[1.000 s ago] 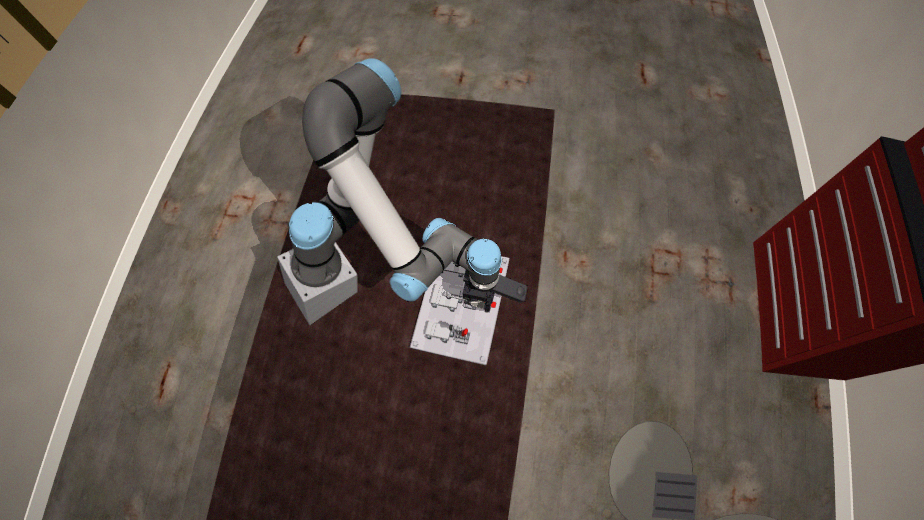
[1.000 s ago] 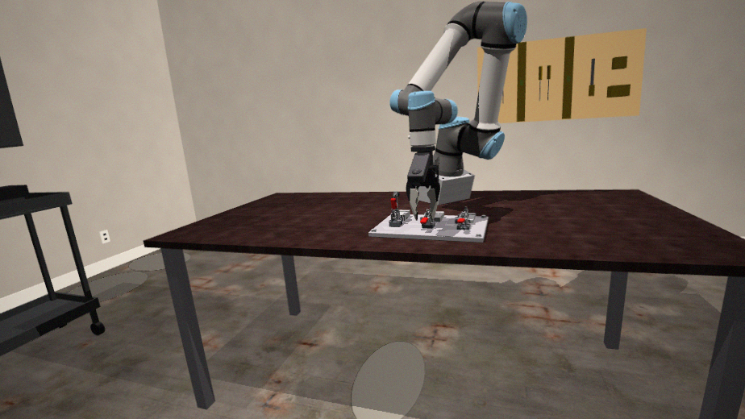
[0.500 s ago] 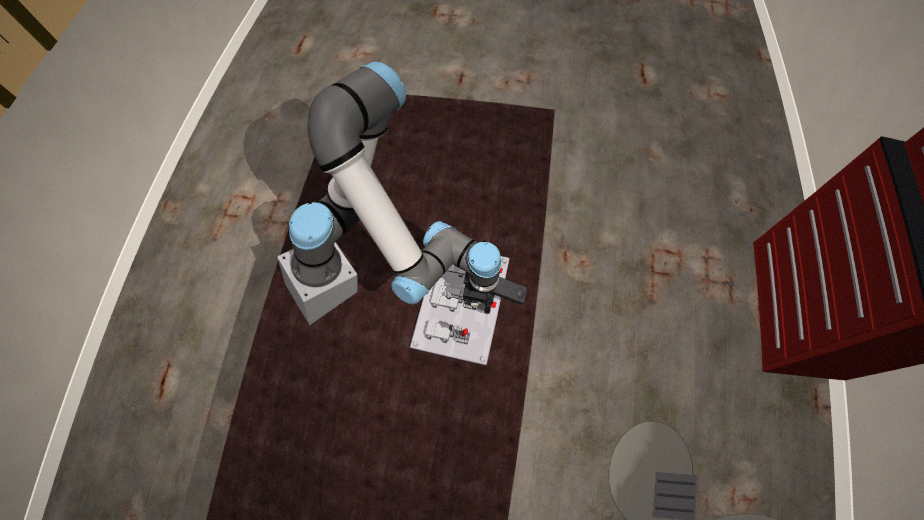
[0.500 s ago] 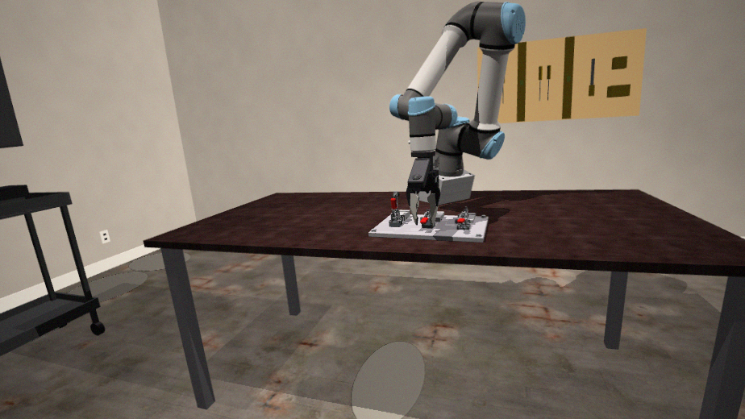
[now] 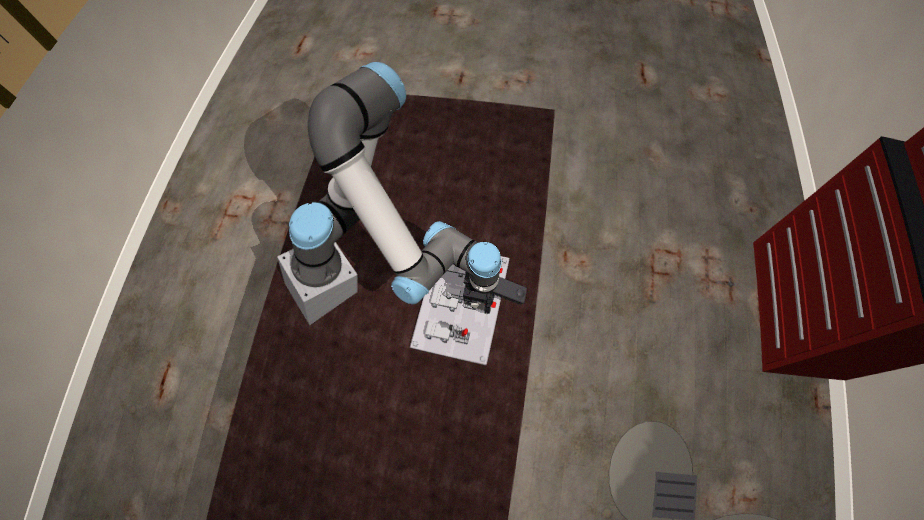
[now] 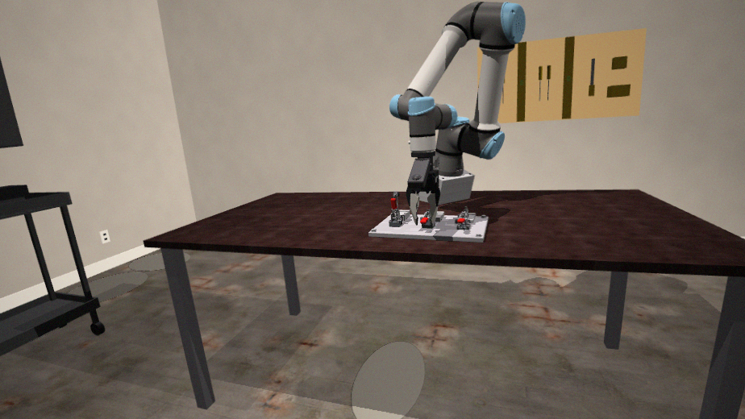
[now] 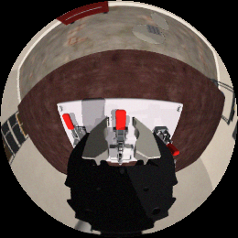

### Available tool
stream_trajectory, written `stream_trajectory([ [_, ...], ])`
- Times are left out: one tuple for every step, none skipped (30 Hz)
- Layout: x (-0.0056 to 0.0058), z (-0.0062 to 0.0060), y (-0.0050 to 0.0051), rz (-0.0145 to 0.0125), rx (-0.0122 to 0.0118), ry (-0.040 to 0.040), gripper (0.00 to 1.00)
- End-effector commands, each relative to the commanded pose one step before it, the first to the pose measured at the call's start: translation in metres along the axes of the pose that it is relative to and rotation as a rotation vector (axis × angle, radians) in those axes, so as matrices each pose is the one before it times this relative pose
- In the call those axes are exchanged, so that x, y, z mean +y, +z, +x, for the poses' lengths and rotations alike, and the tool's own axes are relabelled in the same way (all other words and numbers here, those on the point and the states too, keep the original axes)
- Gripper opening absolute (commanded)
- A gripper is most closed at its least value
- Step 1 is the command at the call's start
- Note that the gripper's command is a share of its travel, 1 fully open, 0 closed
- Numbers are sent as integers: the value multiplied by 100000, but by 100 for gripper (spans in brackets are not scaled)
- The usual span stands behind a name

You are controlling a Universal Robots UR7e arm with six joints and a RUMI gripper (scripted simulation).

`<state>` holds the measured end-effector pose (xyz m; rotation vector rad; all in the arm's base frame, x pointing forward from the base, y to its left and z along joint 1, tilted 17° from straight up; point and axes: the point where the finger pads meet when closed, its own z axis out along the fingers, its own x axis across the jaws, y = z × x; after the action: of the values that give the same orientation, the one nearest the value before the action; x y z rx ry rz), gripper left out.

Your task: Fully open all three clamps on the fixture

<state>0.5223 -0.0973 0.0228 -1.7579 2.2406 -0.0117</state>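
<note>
Wrist view showed three red-handled clamps on one fixture plate [image 7: 151,110]: middle clamp [image 7: 120,120] between the part-spread, empty claw [image 7: 120,146] fingers, one clamp [image 7: 69,121] left, one [image 7: 171,148] right.

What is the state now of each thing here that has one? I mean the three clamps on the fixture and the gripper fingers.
Left clamp (exterior view): red handle upright, looks open.
Middle clamp: red handle lying low, looks closed.
Right clamp: red handle lying low, looks closed.
Gripper: fingers partly open, one on each side of the middle clamp's handle, holding nothing.
</note>
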Motion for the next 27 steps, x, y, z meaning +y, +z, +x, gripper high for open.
stream_trajectory([
  [-44, 8, -45, 124, 36, -21, 28],
  [0, 0, 0, 0, 0, 0, 28],
  [0, 0, 0, 0, 0, 0, 28],
  [0, 0, 0, 0, 0, 0, 28],
  [0, 0, 0, 0, 0, 0, 28],
  [0, 0, 0, 0, 0, 0, 28],
  [0, 0, 0, 0, 0, 0, 28],
  [0, 0, 0, 0, 0, 0, 28],
  [0, 0, 0, 0, 0, 0, 28],
  [0, 0, 0, 0, 0, 0, 28],
  [0, 0, 0, 0, 0, 0, 28],
  [0, 0, 0, 0, 0, 0, 28],
  [0, 0, 0, 0, 0, 0, 28],
  [0, 0, 0, 0, 0, 0, 28],
  [0, 0, 0, 0, 0, 0, 28],
  [0, 0, 0, 0, 0, 0, 0],
  [0, 0, 0, 0, 0, 0, 0],
  [0, 0, 0, 0, 0, 0, 0],
  [0, 0, 0, 0, 0, 0, 0],
  [0, 0, 0, 0, 0, 0, 0],
  [0, 0, 0, 0, 0, 0, 0],
  [0, 0, 0, 0, 0, 0, 0],
  [0, 0, 0, 0, 0, 0, 0],
  [0, 0, 0, 0, 0, 0, 0],
  [0, 0, 0, 0, 0, 0, 0],
  [0, 0, 0, 0, 0, 0, 0],
  [0, 0, 0, 0, 0, 0, 0],
])
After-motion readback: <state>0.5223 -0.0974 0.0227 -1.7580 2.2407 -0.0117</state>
